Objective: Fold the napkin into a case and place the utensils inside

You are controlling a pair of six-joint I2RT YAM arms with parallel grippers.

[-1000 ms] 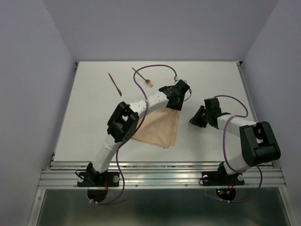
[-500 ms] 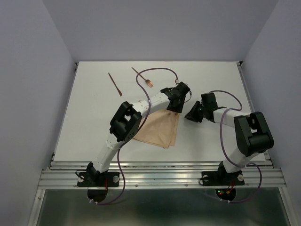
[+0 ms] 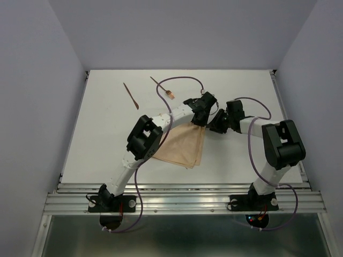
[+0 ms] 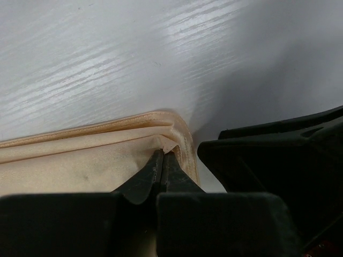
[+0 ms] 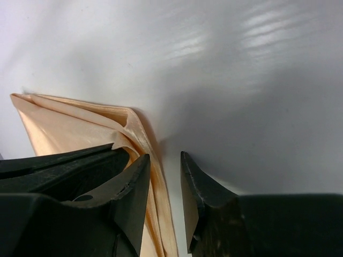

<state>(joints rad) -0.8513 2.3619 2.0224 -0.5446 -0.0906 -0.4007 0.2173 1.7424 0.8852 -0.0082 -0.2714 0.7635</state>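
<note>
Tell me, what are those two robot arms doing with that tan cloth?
They are folding the napkin. The left hand is pinched shut on the napkin's far right corner. The right hand is right beside it, open, with the napkin's edge running between its fingers. The forked utensil and the plain utensil lie farther back on the table, apart from the napkin, and neither hand is touching them.

Robotics lab test cell: plain grey walls [image 3: 187, 32] are enclosing a white table [image 3: 104, 139]; an aluminium rail [image 3: 182, 199] is edging it.
</note>
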